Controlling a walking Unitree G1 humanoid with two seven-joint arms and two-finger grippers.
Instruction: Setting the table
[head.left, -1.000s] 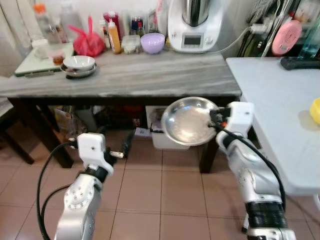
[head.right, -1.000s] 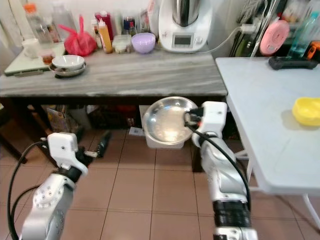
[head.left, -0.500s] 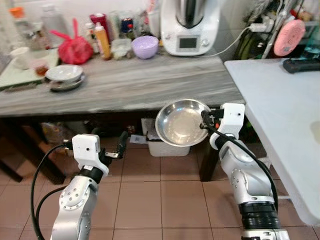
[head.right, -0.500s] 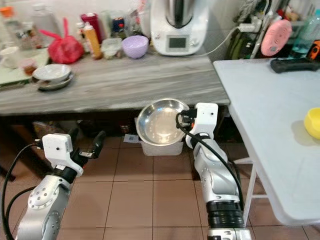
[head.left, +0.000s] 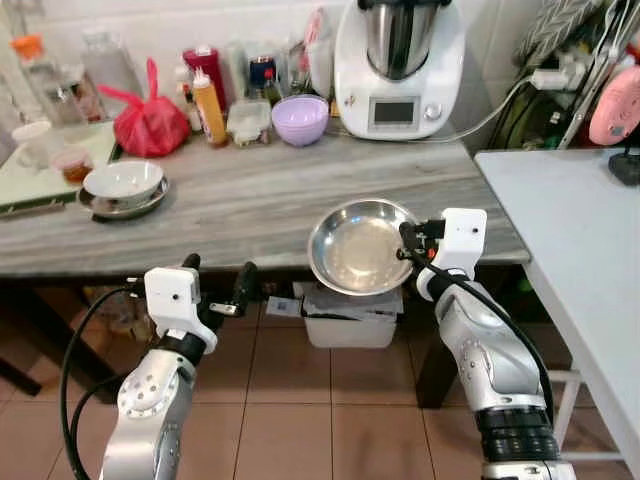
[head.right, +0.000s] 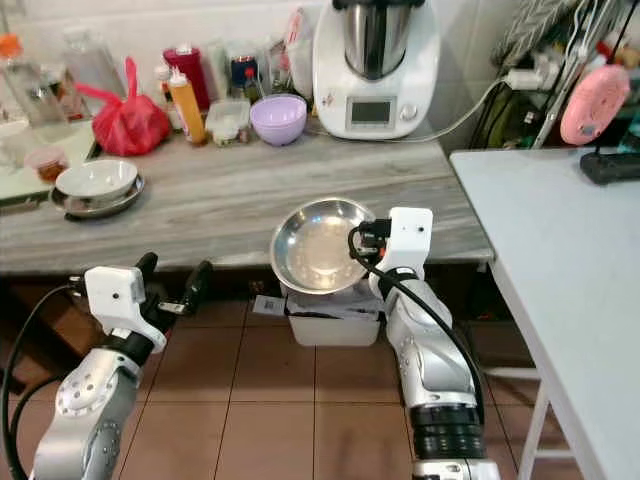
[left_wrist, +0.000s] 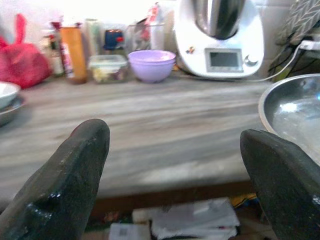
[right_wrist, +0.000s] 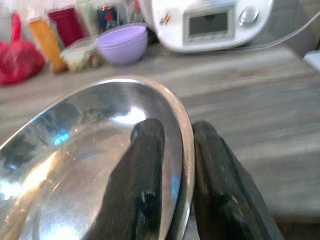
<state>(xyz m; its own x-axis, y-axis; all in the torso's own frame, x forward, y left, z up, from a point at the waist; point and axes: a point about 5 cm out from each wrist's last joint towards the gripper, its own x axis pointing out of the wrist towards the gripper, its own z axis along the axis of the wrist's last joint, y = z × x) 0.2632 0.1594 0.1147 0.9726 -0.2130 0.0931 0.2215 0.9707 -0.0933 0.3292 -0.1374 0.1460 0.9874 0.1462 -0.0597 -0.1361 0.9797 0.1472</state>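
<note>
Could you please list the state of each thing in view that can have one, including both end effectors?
Steel plate: held tilted at its rim, in front of the table edge.
Right end effector: shut on the steel plate's rim.
Left end effector: open, holding nothing, in front of the table edge.
Purple bowl: upright on the table.
White bowl: upright, resting in a steel dish.
Red bag: tied shut.

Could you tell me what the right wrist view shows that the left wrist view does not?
The right wrist view has the right gripper pinching the shiny steel bowl's rim between its fingers. The left wrist view has the left gripper, fingers wide apart and holding nothing, and a white bowl's edge. Both show the lilac bowl, white kitchen machine, red bag and grey marble-patterned table.
</note>
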